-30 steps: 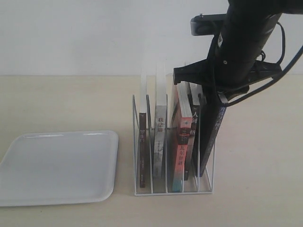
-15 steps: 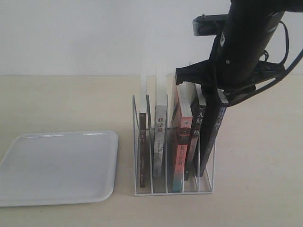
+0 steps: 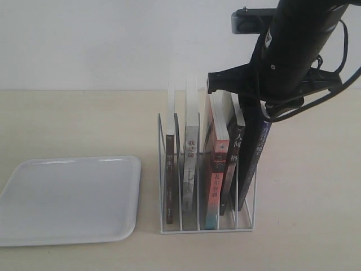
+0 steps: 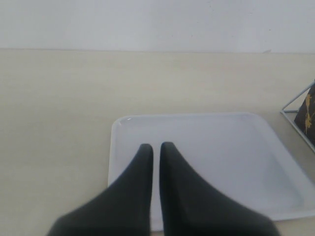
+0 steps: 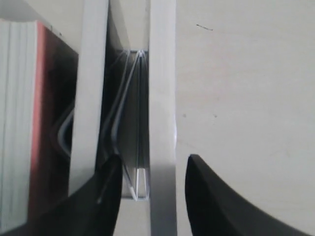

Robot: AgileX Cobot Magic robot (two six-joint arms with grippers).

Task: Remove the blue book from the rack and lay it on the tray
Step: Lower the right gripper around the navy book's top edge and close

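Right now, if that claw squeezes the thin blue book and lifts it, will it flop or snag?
Probably slightly floppy: the blue book is thin, and the right gripper straddles only its top edge. Likely light for its size. It leans against the rack wires, so lifting might snag and tug that slender rack.

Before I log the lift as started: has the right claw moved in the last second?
Yes: the right claw rose slightly, judged against the rack.

white tray (image 3: 67, 197), white rack (image 3: 206, 230), dark blue book (image 3: 254, 164)
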